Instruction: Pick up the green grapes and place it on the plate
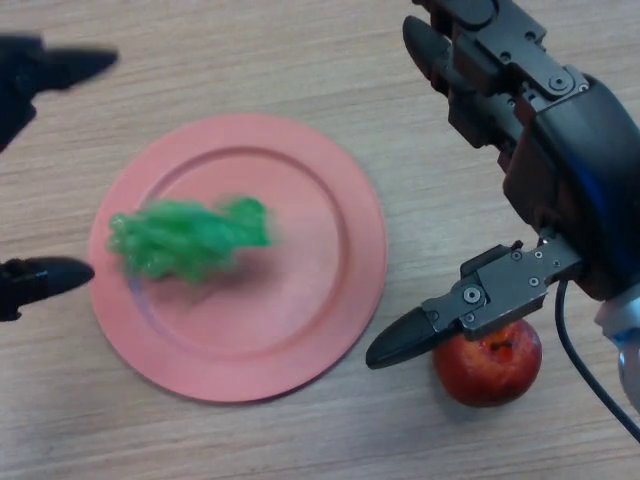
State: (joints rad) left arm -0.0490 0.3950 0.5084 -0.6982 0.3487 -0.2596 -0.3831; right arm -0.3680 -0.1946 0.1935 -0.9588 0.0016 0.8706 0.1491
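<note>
One table [250, 50] carries one plate, one bunch of grapes and one apple. Two hands are in view.

The right hand [560, 170] is above the table's right side, beside the plate's right rim. Its fingers are straight and spread from the thumb. It holds nothing.

The pink plate [330, 300] lies near the table's centre.

The left hand [40, 275] shows at the left edge, just off the plate's left rim. Fingers and thumb are apart and grip nothing.

The green grapes [190, 238] lie on the plate's left half, free of both hands. Their long axis runs left to right, with the narrower end toward the plate's centre.

The red apple [490, 365] rests on the table off the plate's lower right rim, under the right thumb.
</note>
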